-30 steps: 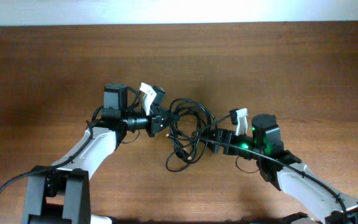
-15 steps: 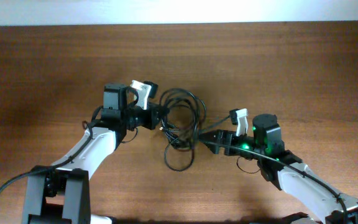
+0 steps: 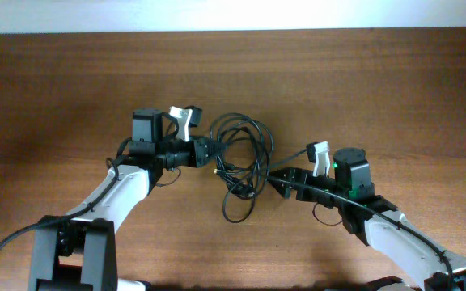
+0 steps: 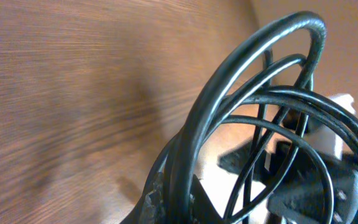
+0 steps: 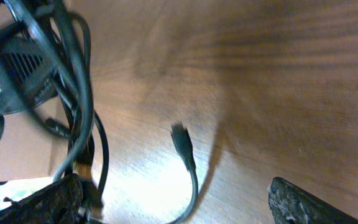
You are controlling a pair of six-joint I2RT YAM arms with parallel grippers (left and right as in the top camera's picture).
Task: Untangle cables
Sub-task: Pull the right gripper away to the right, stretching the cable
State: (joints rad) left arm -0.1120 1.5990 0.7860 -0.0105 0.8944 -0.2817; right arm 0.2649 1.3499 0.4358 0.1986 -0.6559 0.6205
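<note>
Looking down from overhead, the cables (image 3: 245, 158) are one tangled black clump pretty much in the middle of the table (image 3: 379, 89). A big loop bulges at the clump's 12 o'clock and a smaller one trails off at its 6 o'clock.

The left gripper (image 3: 205, 150) comes in from the clump's 9 o'clock and meets its edge. On the left wrist cam the cords arc right across the lens and some funnel into one tight bunch at the bottom of the shot. So those jaws look clamped onto the cables, though the fingertips themselves are hidden behind the cords.

The right gripper (image 3: 277, 179) sits at the clump's 4 o'clock, nose up against the strands. Its wrist cam shows the fingers (image 5: 48, 200) way out at the two bottom corners, so those jaws are spread wide with nothing pinched. A few strands run down past the finger at 7 o'clock in that view. They're touching it or just beside it, can't tell which. One loose plug end (image 5: 180, 138) hangs above the wood in the gap between the fingers, its cord curving off toward 6 o'clock. Both wrist shots are a bit blurry.
</note>
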